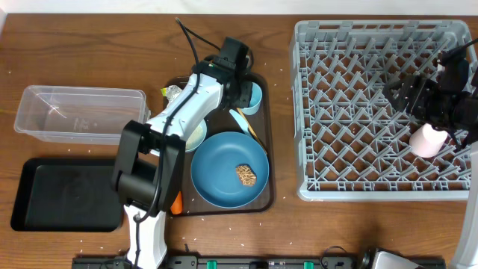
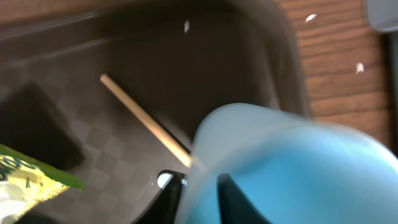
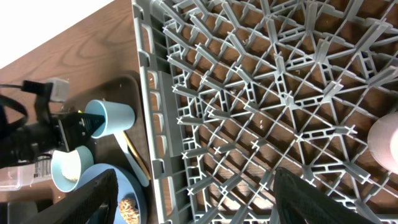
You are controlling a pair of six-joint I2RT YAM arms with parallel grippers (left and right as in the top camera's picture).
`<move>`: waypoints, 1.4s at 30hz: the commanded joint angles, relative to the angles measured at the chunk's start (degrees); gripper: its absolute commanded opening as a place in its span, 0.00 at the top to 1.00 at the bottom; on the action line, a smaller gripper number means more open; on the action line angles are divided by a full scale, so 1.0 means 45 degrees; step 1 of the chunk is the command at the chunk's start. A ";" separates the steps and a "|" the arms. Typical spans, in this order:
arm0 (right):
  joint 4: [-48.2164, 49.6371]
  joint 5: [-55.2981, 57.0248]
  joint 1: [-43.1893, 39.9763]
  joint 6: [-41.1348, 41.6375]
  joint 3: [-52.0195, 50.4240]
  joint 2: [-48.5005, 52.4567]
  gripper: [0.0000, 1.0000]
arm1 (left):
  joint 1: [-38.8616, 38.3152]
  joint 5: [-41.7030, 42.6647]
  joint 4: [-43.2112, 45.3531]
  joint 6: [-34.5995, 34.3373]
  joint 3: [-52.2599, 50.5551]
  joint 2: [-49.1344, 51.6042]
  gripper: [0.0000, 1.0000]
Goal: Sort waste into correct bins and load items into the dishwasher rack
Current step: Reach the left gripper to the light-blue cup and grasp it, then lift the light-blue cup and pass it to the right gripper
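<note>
- We are finding the light blue cup [image 1: 252, 97] at the far right corner of the brown serving tray [image 1: 266, 190]. We cannot tell whether it is standing upright or tilting.
- The left gripper [image 2: 199, 186] is pinching the cup's wall. Its fingers are narrow, one outside the rim and one inside.
- A wooden chopstick [image 2: 143, 118] is lying on the tray floor just beside the cup, and a light blue utensil [image 1: 240, 118] is lying between the cup and the dark-blue plate [image 1: 220, 175].
- The plate is occupying the near right part of the tray and carrying a brown food lump [image 1: 246, 174] near its middle.
- The light blue bowl [image 3: 67, 169] is sitting left of the plate, partly hidden in the overhead view by the left arm.
- The yellow-and-silver wrapper [image 1: 172, 92] is lying at the tray's far left corner and the carrot [image 1: 177, 202] at its near left corner.
- The dishwasher rack [image 1: 358, 112] is standing at the right end of the table [image 1: 89, 45], with the pale pink cup [image 1: 427, 140] inside near the rack's right edge.
- The right gripper [image 3: 194, 174] is hanging over the rack with its fingers wide and gripping nothing. The pink cup is lying outside them.
- The clear tub [image 1: 78, 113] and the black tray [image 1: 67, 194] are sitting at the table's left end, with the tub farther back.
- Rice grains [image 2: 311, 17] are lying scattered on the table.
</note>
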 commanded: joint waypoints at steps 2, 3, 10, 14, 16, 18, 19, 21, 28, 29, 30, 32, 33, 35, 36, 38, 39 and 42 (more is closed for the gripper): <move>-0.0053 0.0044 0.0097 -0.0136 0.0102 -0.0029 0.27 | 0.0053 -0.0199 -0.0044 0.0058 -0.0068 -0.0194 0.93; -0.0049 0.0044 0.0097 -0.0136 0.0102 -0.0029 0.27 | 0.0053 -0.0194 -0.0097 0.0000 -0.0024 -0.0359 0.94; -0.0189 -0.0597 0.0214 -0.2637 0.0102 -0.0029 0.25 | 0.0534 0.1787 -0.0743 -0.0947 0.0335 -0.2667 0.94; -0.0403 -0.2443 0.0568 -0.4731 0.0097 -0.0029 0.24 | 0.1583 0.5202 -0.0699 -0.1418 0.0335 -0.4119 0.94; -0.0418 -0.3905 0.0860 -0.5673 0.0097 -0.0029 0.24 | 0.2341 0.7291 -0.0699 -0.1685 0.0335 -0.4629 0.94; -0.0209 -0.5450 0.1229 -0.6042 0.0097 -0.0029 0.24 | 0.3060 0.9311 -0.0704 -0.1923 0.0335 -0.4930 0.94; 0.0000 -0.6101 0.1443 -0.6037 0.0097 -0.0029 0.24 | 0.3419 1.0282 -0.0704 -0.2064 0.0335 -0.5017 0.94; 0.0568 -0.7305 0.2001 -0.6037 0.0097 -0.0029 0.24 | 0.4027 1.2250 -0.0704 -0.2254 0.0335 -0.5061 0.94; 0.3619 -0.8544 0.5056 -0.5887 0.0102 -0.0029 0.30 | 0.4381 1.6058 -0.0709 -0.2526 0.0335 -0.5051 0.94; 0.3997 -0.8310 0.5508 -0.5887 0.0102 -0.0029 0.30 | 0.4333 1.6388 -0.0709 -0.2531 0.0335 -0.5051 0.94; 0.4347 -0.7844 0.5984 -0.5882 0.0102 -0.0029 0.30 | 0.4328 1.6747 -0.0704 -0.2540 0.0335 -0.5051 0.94; 0.4949 -0.6751 0.6819 -0.5780 0.0102 -0.0029 0.30 | 0.4328 1.7330 -0.0704 -0.2730 0.0335 -0.5056 0.94; 0.5212 -0.6348 0.7155 -0.5678 0.0102 -0.0029 0.30 | 0.4328 1.7588 -0.0704 -0.2778 0.0335 -0.5056 0.94; 0.5756 -0.5940 0.7791 -0.5702 0.0102 -0.0024 0.30 | 0.4328 1.8083 -0.0704 -0.2817 0.0335 -0.5056 0.94; 0.6008 -0.5663 0.8029 -0.5697 0.0102 -0.0024 0.30 | 0.4313 1.8175 -0.0719 -0.3060 0.0330 -0.5056 0.94; 0.6411 -0.4556 0.8461 -0.5693 0.0102 -0.0024 0.30 | 0.4269 1.8175 -0.0704 -0.3580 0.0335 -0.5056 0.94; 0.6499 -0.3818 0.8636 -0.5693 0.0102 -0.0024 0.29 | 0.4250 1.8175 -0.0704 -0.3721 0.0335 -0.5061 0.94; 0.6659 -0.2560 0.8903 -0.5697 0.0097 -0.0019 0.29 | 0.4158 1.8170 -0.0709 -0.3803 0.0335 -0.5071 0.94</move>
